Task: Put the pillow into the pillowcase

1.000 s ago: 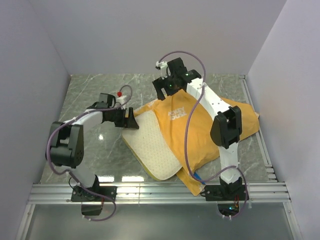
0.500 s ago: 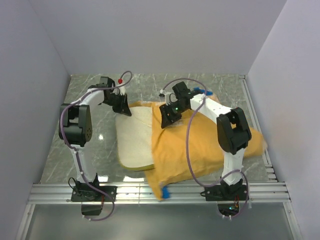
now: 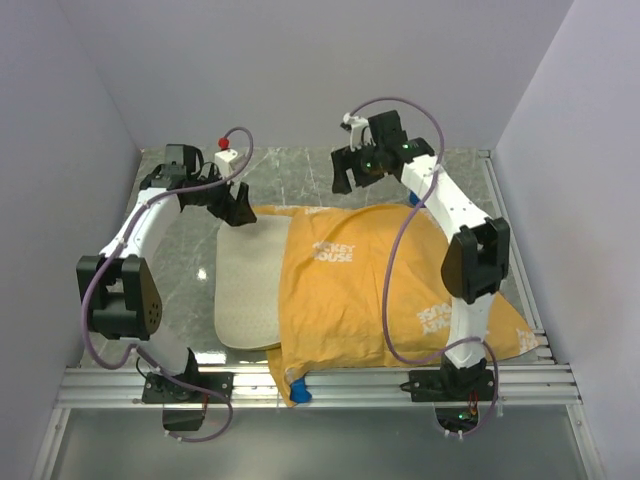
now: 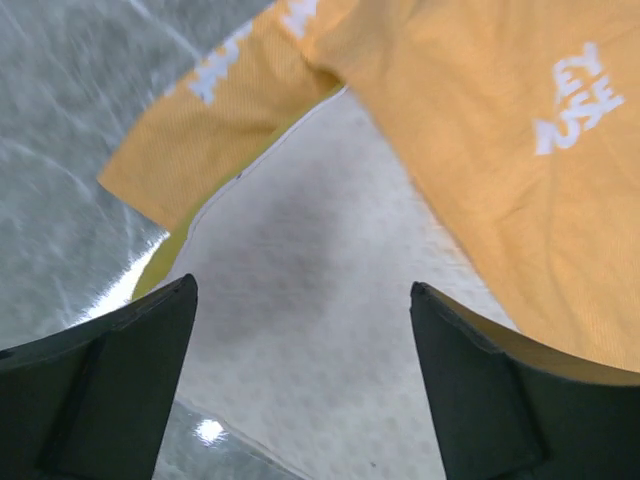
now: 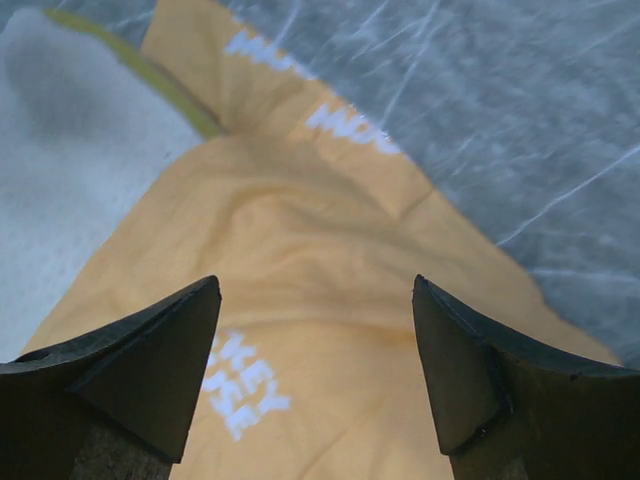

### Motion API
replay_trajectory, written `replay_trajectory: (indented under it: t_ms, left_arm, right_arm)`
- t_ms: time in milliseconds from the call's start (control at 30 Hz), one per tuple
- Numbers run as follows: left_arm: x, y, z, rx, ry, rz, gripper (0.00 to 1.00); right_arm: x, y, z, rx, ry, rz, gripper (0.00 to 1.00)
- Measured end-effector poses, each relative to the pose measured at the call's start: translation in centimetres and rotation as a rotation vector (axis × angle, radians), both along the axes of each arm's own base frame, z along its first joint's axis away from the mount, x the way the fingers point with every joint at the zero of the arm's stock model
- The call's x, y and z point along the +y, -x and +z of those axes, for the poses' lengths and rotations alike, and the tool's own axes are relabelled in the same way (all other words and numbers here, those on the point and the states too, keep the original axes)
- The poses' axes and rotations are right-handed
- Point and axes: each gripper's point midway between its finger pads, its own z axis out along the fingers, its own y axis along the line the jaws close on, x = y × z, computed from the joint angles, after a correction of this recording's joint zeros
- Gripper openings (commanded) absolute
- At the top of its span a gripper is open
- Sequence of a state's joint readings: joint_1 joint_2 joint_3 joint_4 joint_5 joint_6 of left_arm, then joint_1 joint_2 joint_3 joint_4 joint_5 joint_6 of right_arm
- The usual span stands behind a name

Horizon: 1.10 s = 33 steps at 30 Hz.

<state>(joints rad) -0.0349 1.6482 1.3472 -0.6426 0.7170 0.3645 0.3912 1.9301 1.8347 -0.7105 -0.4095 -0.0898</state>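
**Pillow (image 3: pixel 245 290) half under the pillowcase (image 3: pixel 380 300), both claws open**

The pillowcase lies spread on the desk (image 3: pixel 185 265) with its orange-yellow side up. Pale lettering shows on it in several places, and a small blue corner (image 3: pixel 298 390) peeks out at its near edge. It covers the middle and right of the desk.

The pillow lies flat at the pillowcase's left side. Its left part is bare and cream-white, and its right part is hidden under the orange cloth. In the left wrist view the cloth (image 4: pixel 480 120) drapes over the pillow (image 4: pixel 330 330), and another orange flap shows past the pillow's far edge, beside its yellow-green band. Whether the hidden part sits fully inside the opening cannot be told.

The left claw (image 3: pixel 235 208) is over the pillow's far left corner. Its fingers (image 4: pixel 110 390) are spread wide with nothing between them.

The right claw (image 3: pixel 350 180) is raised above the far edge of the pillowcase. Its fingers (image 5: pixel 130 370) are also spread and empty. The right wrist view looks down on rumpled orange cloth (image 5: pixel 300 220), with a strip of the pillow (image 5: pixel 70 150) at the left and bare desk (image 5: pixel 500 100) beyond.
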Motion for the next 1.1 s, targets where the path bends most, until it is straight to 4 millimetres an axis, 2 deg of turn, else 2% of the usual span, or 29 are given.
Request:
replay_trajectory:
  t_ms: [67,133,167,233,333,400,467,533,600,633,667,700,733,867,1000,1100]
  left_arm:
    - [-0.5,-0.2,1.2,-0.053,-0.01,-0.027,0.99]
    - [-1.4,-0.5,1.1,-0.076,-0.021,-0.057,0.99]
    - [-1.9,-0.6,0.6,-0.072,-0.028,-0.068,0.99]
    - [-2.7,-0.7,-0.9,-0.056,-0.047,-0.085,0.99]
    - [-3.9,-0.6,-3.6,-0.016,-0.081,-0.125,0.99]
    - [-4.8,-0.3,-5.4,0.016,-0.097,-0.162,0.99]
    - [-5.4,-0.1,-7.5,0.046,-0.134,-0.193,0.99]
    - [-5.9,0.2,-9.6,0.071,-0.169,-0.222,0.99]
    - [-6.3,0.1,-11.0,0.075,-0.193,-0.246,0.74]
    - [-6.4,0.1,-11.2,0.067,-0.2,-0.257,0.57]
    - [-6.4,0.1,-11.2,0.059,-0.205,-0.269,0.19]
    - [-6.6,0.2,-11.1,0.048,-0.206,-0.288,0.04]
    - [-6.8,0.5,-11.0,0.04,-0.204,-0.309,0.01]
    - [-7.0,1.5,-9.4,-0.102,-0.236,-0.386,0.0]
    - [-6.6,4.2,-4.7,-0.38,-0.301,-0.461,0.0]
    - [-7.9,6.4,-0.6,-0.624,-0.33,-0.538,0.0]
  right_arm:
    - [-0.6,-2.6,-0.3,-0.018,0.007,-0.036,0.84]
    - [-0.9,-4.9,-2.2,-0.006,0.014,-0.06,0.84]
    - [-0.9,-5.5,-3.7,0.017,0.019,-0.063,0.84]
    - [-0.7,-5.5,-7.2,0.088,0.031,-0.054,0.84]
    - [-0.3,-4.4,-11.7,0.203,0.039,-0.029,0.82]
    - [0.0,-3.4,-13.5,0.263,0.04,-0.007,0.79]
    - [0.1,-2.6,-14.1,0.3,0.032,0.012,0.77]
    - [0.4,-2.1,-14.1,0.316,0.014,0.031,0.74]
    - [0.6,-1.5,-14.1,0.329,-0.009,0.047,0.72]
    - [0.6,-1.0,-14.1,0.344,-0.02,0.054,0.72]
    - [0.6,-0.5,-14.1,0.358,-0.031,0.06,0.74]
    - [0.6,-0.2,-14.0,0.368,-0.041,0.066,0.76]
    - [0.5,-0.1,-13.8,0.376,-0.052,0.07,0.78]
    - [-0.5,0.0,-12.1,0.371,-0.076,0.066,0.86]
    - [-1.8,-0.4,-7.6,0.297,-0.107,0.042,0.88]
    - [-2.1,-0.4,-4.3,0.243,-0.15,0.045,0.9]
